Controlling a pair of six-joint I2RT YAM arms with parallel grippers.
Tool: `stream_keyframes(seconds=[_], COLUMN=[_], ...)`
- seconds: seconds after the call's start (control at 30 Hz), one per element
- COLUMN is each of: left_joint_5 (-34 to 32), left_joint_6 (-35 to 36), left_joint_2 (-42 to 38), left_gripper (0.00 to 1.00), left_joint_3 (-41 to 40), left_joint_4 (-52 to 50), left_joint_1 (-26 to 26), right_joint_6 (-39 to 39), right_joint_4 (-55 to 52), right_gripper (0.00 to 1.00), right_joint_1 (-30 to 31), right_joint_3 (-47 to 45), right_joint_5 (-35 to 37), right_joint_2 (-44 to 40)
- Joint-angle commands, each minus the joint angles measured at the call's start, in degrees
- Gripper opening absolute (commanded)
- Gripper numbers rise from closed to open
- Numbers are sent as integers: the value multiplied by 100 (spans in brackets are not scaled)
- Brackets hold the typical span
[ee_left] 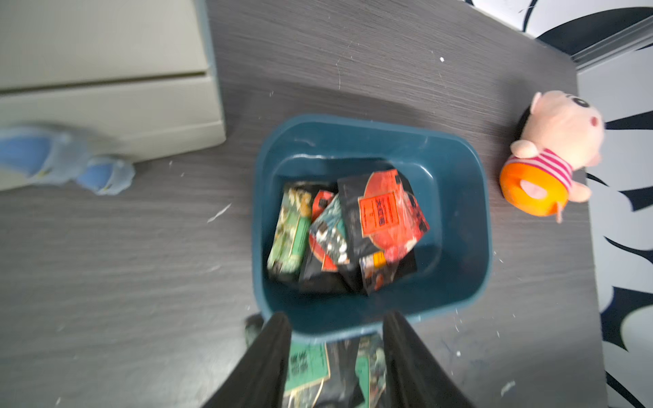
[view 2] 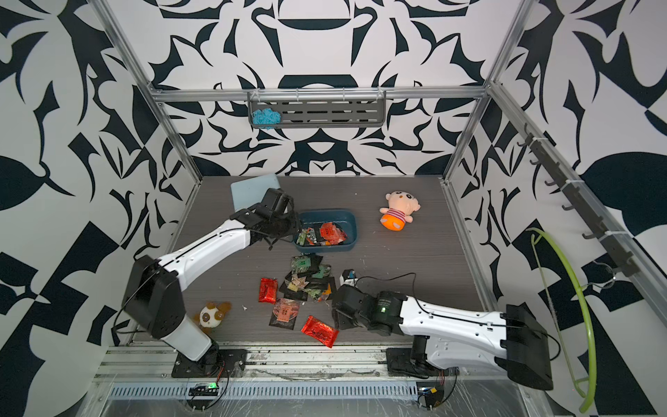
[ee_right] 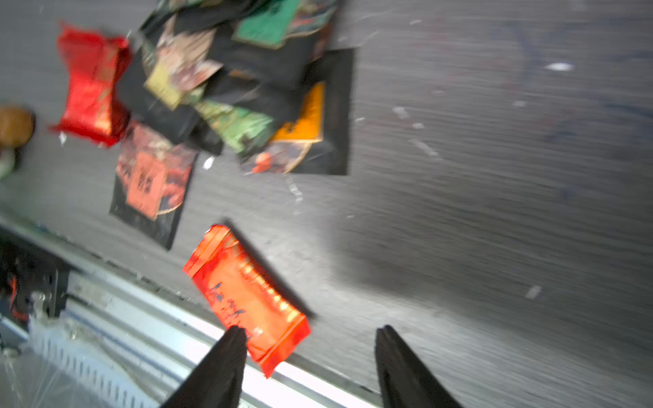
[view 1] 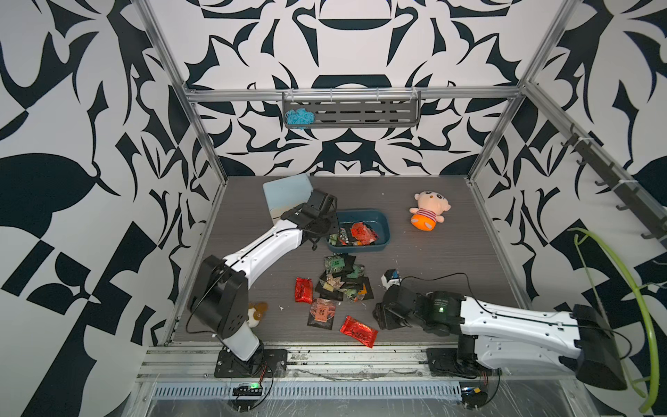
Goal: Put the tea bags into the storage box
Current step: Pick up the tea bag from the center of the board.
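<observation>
Teal-blue plastic, shallow, rounded corners, no lid: the storage box (view 1: 383, 231) sits on the dark grey wood-grain surface (view 1: 433, 274), toward the back, about midway between left and right. Inside it are several flat foil tea bags (ee_left: 353, 226), heaped at the end nearest the left arm. A black one with an orange label lies on top, and a green-labelled one leans along the wall.

Loose sachets on the surface:
- An overlapping pile (view 1: 341, 281) with black, green and beige labels, near the box's front side but apart from it.
- One shiny red sachet (view 1: 303, 290) just left of the pile.
- A second red sachet (view 1: 359, 331) near the front edge.
- A black sachet with an orange label (view 1: 322, 313) between the two red ones.

Left claw (ee_left: 337, 318): fingers spread, nothing between them, over the box's rim.

Right claw (ee_right: 310, 330): spread, empty, low beside the front red sachet. One fingertip overlaps its corner in the wrist view — cannot tell whether they touch.

Further out:
- A peach plush doll (view 1: 429, 213) in a striped shirt lies right of the box.
- A pale blue and cream cabinet (view 1: 287, 189) stands behind the left claw.
- A small brown-and-white plush (view 1: 256, 314) sits by the left arm's base.
</observation>
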Motion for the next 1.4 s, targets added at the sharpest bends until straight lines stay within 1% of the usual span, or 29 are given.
stream_keyframes(seconds=[0.0,0.17,0.23,0.33,0.43,0.57,0.63,0.8,1.0,1.13,1.27,1.37], left_joint_5=[72,-296,-413,-475,-408,-338,-364,-360,-299,-283,-278,-272], left_joint_6=[-148,-230,-233,-305,-478,-575,-555,-605,-672,-706,-756,-779], left_joint_2=[-510,-1502,-1869,-2206,-2535,-3059,-3250,-3647,-3843,-3849,-3878,-3859], left_gripper=[50,52,53,54,54,53,54,53,53,53,53,53], left_joint_3=[-698,-1607,-1841,-2108,-2403,-2833,-2927,-3152,-3332,-3366,-3416,-3432], left_joint_4=[-167,-253,-308,-402,-437,-308,-367,-480,-503,-531,-470,-426], left_joint_1=[13,17,16,19,13,18,21,18,16,18,18,19], right_joint_6=[-694,-1067,-1147,-1213,-1255,-1376,-1419,-1469,-1397,-1314,-1291,-1293], right_joint_4=[136,110,74,8,137,109,90,-41,-209,-344,-373,-451], right_gripper=[68,68,68,68,68,77,78,77,74,68,57,45], right_joint_1=[352,580,627,627,627,625,620,620,620,619,618,624], right_joint_3=[470,924,1043,1157,1191,1324,1413,1532,1602,1652,1681,1765], right_joint_5=[39,-207,-229,-164,-211,-197,-223,-232,-78,9,7,44], right_joint_2=[548,1513,1786,2078,2252,2492,2586,2811,3014,3169,3250,3249])
